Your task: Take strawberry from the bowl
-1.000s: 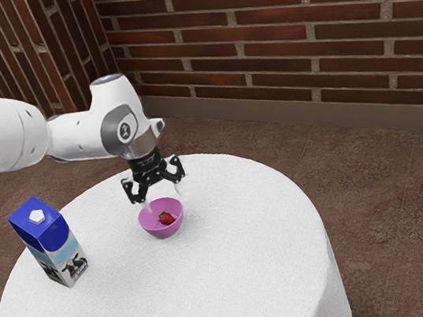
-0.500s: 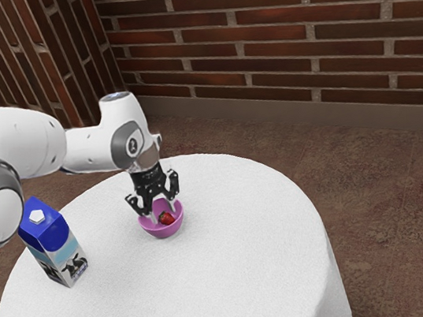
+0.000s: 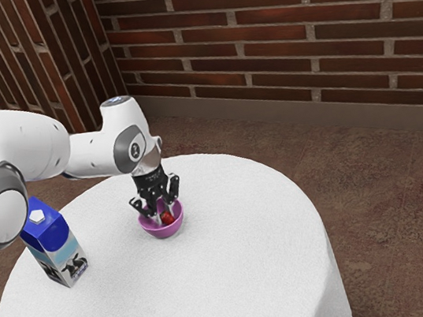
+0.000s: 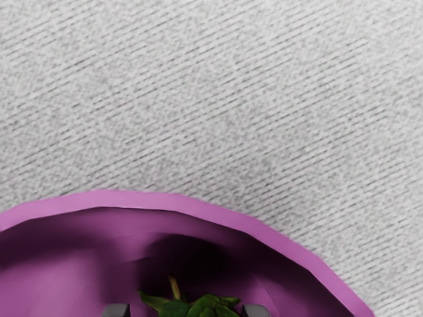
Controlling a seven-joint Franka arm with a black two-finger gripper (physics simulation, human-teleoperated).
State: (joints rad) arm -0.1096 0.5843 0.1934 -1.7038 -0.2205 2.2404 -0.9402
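Exterior view, from its left: white arm (image 3: 23, 147) reaching in, its lower part overlapping the blue-topped milk carton (image 3: 64, 257), which stands upright on the round, white-covered table (image 3: 237, 274). Next, the black gripper (image 3: 165, 212), pointing down into the pink bowl (image 3: 162, 232) — cannot tell whether it is open or gripping. Strawberry (image 3: 167, 218) sits inside the bowl, beneath the gripper; wrist view has its green leaves uppermost. Farther right, brown patterned floor (image 3: 394, 211) — brick wall (image 3: 273, 37) behind.

A black two-finger gripper (image 3: 165, 213) reaches into a round pink bowl (image 3: 164, 232) holding a red strawberry (image 3: 167, 218), near a blue-and-white milk carton (image 3: 53, 247) on the round white-clothed table (image 3: 222, 284).
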